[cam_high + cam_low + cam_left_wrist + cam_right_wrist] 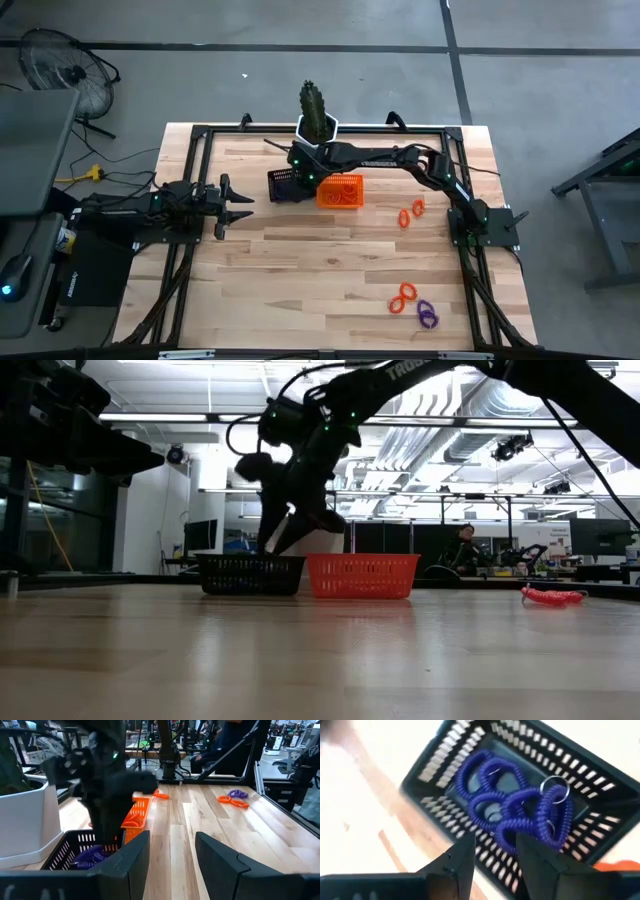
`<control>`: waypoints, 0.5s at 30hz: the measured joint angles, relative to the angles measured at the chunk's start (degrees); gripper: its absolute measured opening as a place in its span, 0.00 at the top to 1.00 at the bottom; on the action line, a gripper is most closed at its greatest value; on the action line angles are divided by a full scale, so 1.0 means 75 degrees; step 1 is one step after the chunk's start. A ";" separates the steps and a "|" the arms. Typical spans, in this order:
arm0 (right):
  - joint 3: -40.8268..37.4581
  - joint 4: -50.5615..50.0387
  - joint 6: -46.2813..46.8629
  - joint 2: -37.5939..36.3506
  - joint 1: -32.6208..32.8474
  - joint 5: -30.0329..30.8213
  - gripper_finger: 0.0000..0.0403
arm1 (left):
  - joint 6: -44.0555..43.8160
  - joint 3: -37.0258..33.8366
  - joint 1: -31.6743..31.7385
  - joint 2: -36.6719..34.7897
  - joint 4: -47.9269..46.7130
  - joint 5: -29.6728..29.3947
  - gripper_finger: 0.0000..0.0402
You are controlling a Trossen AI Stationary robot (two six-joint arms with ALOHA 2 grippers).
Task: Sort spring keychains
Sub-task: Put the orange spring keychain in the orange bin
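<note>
Several purple spring keychains (515, 805) lie heaped on the floor of the black mesh basket (282, 186). My right gripper (495, 845) hovers open just above them, slanting down, with nothing between its fingers. The orange mesh basket (340, 190) stands against the black one, on its right. Loose on the table lie orange keychains (410, 212) right of the baskets, and two orange ones (403, 300) and two purple ones (428, 315) near the front right. My left gripper (172, 855) waits open at the table's left, pointing level.
A white pot (318, 125) with a green plant stands at the far edge, right behind the baskets. Bare wood stretches across the middle and near left of the table. A person (465, 545) sits in the room beyond.
</note>
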 joint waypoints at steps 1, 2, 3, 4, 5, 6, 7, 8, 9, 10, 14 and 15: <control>0.0000 -0.0040 -0.0224 -0.0044 0.0025 -0.0019 0.66 | -0.0003 0.0000 0.0000 0.0000 0.0000 0.0000 0.61; 0.0006 -0.0063 -0.0410 -0.0139 0.0048 -0.0017 0.65 | -0.0002 0.0000 -0.0001 -0.0001 0.0000 0.0000 0.61; 0.0006 -0.0210 -0.0526 -0.0219 0.0059 -0.0007 0.65 | -0.0003 0.0000 -0.0002 0.0000 0.0000 0.0000 0.61; 0.0006 -0.0381 -0.0654 -0.0300 0.0080 0.0060 0.65 | 0.0000 0.0000 -0.0002 0.0000 0.0000 0.0000 0.61; 0.0006 -0.0514 -0.0784 -0.0392 0.0093 0.0074 0.65 | 0.0000 0.0000 0.0000 0.0000 0.0000 0.0000 0.61; 0.0006 -0.0661 -0.0926 -0.0457 0.0106 0.0101 0.65 | 0.0000 0.0000 -0.0002 0.0000 0.0000 0.0000 0.61; 0.0006 -0.0833 -0.1074 -0.0534 0.0119 0.0151 0.65 | -0.0001 0.0000 -0.0001 0.0000 -0.0005 0.0000 0.61; 0.0006 -0.1069 -0.1202 -0.0615 0.0132 0.0157 0.65 | 0.0000 0.0000 -0.0002 0.0000 -0.0011 0.0003 0.61; 0.0006 -0.1291 -0.1320 -0.0674 0.0154 0.0194 0.65 | 0.0000 0.0000 -0.0002 0.0000 -0.0012 0.0000 0.61; 0.0006 -0.1493 -0.1441 -0.0764 0.0170 0.0224 0.65 | 0.0000 0.0000 -0.0002 0.0000 -0.0015 0.0000 0.61; -0.0098 -0.2290 -0.1732 -0.1077 0.0273 0.0341 0.65 | -0.0002 0.0000 -0.0001 0.0000 -0.0020 0.0000 0.61; -0.0240 -0.2335 -0.1736 -0.1214 0.0296 0.0337 0.65 | -0.0001 0.0000 -0.0002 0.0000 -0.0021 0.0000 0.61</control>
